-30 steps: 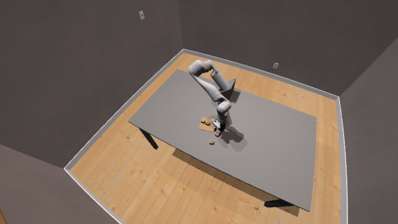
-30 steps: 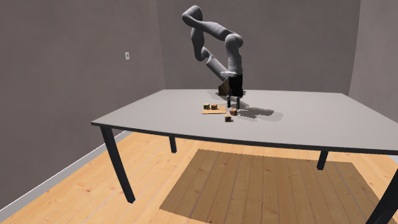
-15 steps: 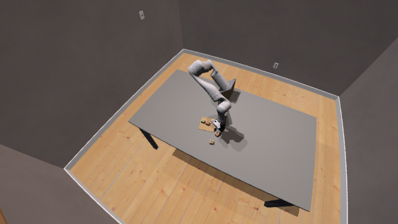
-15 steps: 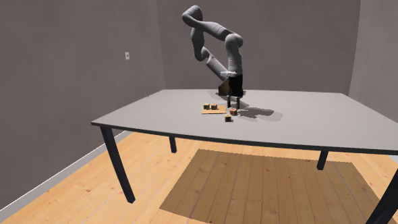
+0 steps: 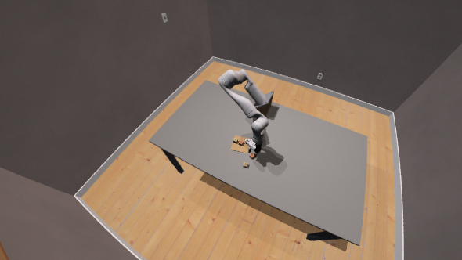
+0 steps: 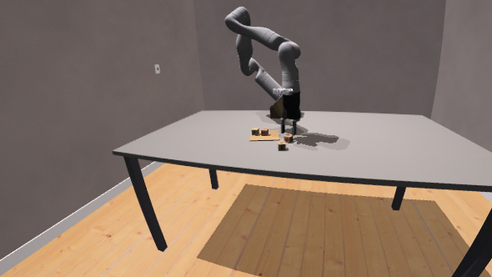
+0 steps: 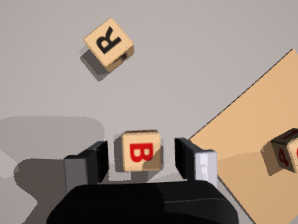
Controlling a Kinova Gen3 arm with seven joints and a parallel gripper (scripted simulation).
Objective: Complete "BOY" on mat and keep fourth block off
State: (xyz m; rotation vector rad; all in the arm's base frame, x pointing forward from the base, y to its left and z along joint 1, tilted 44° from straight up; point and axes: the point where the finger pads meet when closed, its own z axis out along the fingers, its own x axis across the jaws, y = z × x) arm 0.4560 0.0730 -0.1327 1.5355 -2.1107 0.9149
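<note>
End effector [image 7: 141, 160] fully open, empty, fingers either side of the B block [image 7: 140, 151], which sits on the tabletop [image 7: 200, 43] just off the mat [image 7: 253, 143]. R block [image 7: 108, 43] lies farther out, off the mat. Two blocks [image 6: 260, 132] sit on the mat.

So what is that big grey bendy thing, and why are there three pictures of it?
The big grey bendy thing is a robot arm bolted to a long grey table. The three pictures show one moment from three cameras: one high up looking down, one standing in the room, and one on the arm's wrist looking at the table. At the arm's tip is its end effector, two dark fingers that pinch. Right now they are wide open and hold nothing. Between them sits a small wooden cube with a red B on top, on the table. Farther off lies a wooden cube with a black R. Beside them is a flat tan mat carrying two more cubes.
</note>
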